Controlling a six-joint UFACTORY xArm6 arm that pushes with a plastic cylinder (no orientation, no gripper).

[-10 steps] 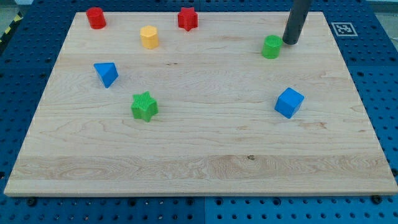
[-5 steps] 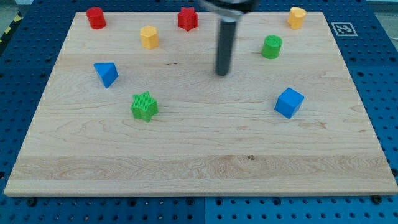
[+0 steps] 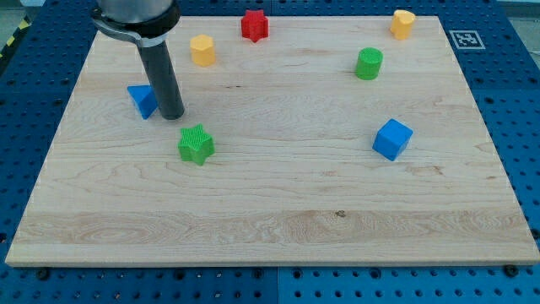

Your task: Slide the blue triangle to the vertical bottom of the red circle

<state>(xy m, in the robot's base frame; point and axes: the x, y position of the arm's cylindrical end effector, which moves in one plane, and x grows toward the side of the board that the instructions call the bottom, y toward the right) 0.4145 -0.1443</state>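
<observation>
Tip (image 3: 171,114) just right of blue triangle (image 3: 141,99), rod partly covering it; red circle hidden; no gripper.

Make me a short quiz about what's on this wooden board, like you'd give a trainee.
1. True or false: my tip sits just to the view's right of the blue triangle.
2. Which block lies nearest below my tip: A) green star, B) blue cube, C) red star?
3. Fill in: the block in the board's top right corner is ____.

Key: 1 true; 2 A; 3 yellow.
</observation>
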